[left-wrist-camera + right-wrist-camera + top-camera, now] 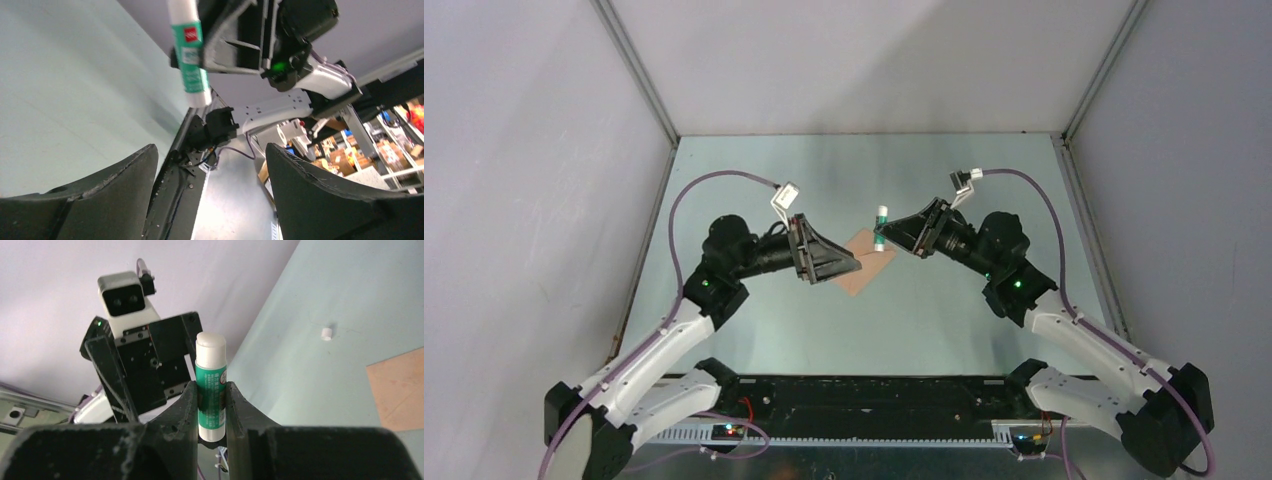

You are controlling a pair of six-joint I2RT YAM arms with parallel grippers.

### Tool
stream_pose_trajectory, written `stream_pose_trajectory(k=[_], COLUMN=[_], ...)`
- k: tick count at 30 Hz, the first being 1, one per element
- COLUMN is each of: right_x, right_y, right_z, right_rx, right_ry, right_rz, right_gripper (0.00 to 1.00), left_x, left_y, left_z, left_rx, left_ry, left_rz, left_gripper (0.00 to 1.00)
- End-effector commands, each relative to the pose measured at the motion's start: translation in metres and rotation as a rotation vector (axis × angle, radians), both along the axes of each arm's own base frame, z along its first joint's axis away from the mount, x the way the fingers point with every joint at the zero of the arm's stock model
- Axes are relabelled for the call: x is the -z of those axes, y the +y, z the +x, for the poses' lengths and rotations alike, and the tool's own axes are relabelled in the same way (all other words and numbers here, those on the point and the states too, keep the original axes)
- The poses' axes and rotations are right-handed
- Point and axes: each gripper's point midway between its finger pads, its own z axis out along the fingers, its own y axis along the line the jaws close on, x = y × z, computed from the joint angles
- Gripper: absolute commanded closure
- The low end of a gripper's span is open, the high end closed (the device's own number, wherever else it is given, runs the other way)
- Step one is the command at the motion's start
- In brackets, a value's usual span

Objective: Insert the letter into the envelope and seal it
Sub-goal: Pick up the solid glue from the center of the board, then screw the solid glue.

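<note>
On the table (pixel 924 330): tan paper (pixel 870 272) flat, envelope or letter not distinguishable. Judged light, thin, limp; best pinched at a free corner. Left gripper (pixel 852 264) over its left edge, jaws spread, empty. Right gripper (pixel 211 390) above its far corner, clamped on glue stick (pixel 210 367).

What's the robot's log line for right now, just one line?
left gripper: open, empty | right gripper: shut on glue stick | tan paper: flat on table between the grippers
</note>
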Motion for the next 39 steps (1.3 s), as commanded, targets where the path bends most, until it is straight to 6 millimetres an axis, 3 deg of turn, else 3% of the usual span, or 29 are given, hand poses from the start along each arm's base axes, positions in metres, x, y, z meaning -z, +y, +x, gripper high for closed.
stream_pose_trajectory(k=[1,6,12,17,23,25,26,27,28,30,33,39], right_x=[-0.031,-0.036,-0.048,-0.046,-0.04,-0.035,-0.04,-0.027,-0.031,-0.009,0.002,0.003], right_y=[-0.007,-0.005,-0.001,-0.003,-0.005,-0.008,-0.009,-0.011,-0.013,-0.02,-0.029,-0.032], right_z=[-0.001,-0.006,-0.013,-0.012,-0.006,-0.002,-0.001,0.003,0.006,0.009,0.016,0.014], right_rx=[0.047,0.021,-0.026,-0.011,0.057,0.102,0.121,0.157,0.182,0.236,0.336,0.421], right_ry=[-0.035,-0.046,-0.068,-0.066,-0.05,-0.03,-0.035,0.008,0.012,0.098,0.166,0.202], right_rz=[0.097,0.115,0.161,0.15,0.082,0.028,0.013,-0.037,-0.052,-0.146,-0.22,-0.322], right_gripper=[1.0,1.0,1.0,1.0,1.0,1.0,1.0,1.0,1.0,1.0,1.0,1.0], left_x=[-0.018,-0.029,-0.051,-0.06,-0.053,-0.04,-0.037,-0.034,-0.031,-0.027,-0.02,-0.011], left_y=[-0.007,-0.01,-0.025,-0.028,-0.032,-0.029,-0.025,-0.022,-0.018,-0.009,0.004,0.003], left_z=[-0.012,-0.012,-0.021,-0.023,-0.007,-0.001,0.01,0.007,0.017,0.021,0.031,0.033], left_rx=[0.008,-0.007,0.14,0.172,0.056,-0.029,-0.106,-0.131,-0.202,-0.273,-0.393,-0.436], left_ry=[-0.1,-0.103,-0.115,-0.094,-0.072,-0.04,-0.079,-0.065,-0.089,-0.095,-0.123,-0.18], left_rz=[-0.035,-0.152,-0.271,-0.315,-0.21,-0.1,-0.057,-0.004,0.033,0.091,0.193,0.352], left_gripper=[0.16,0.17,0.2,0.25,0.36,0.38,0.36,0.33,0.26,0.21,0.21,0.26])
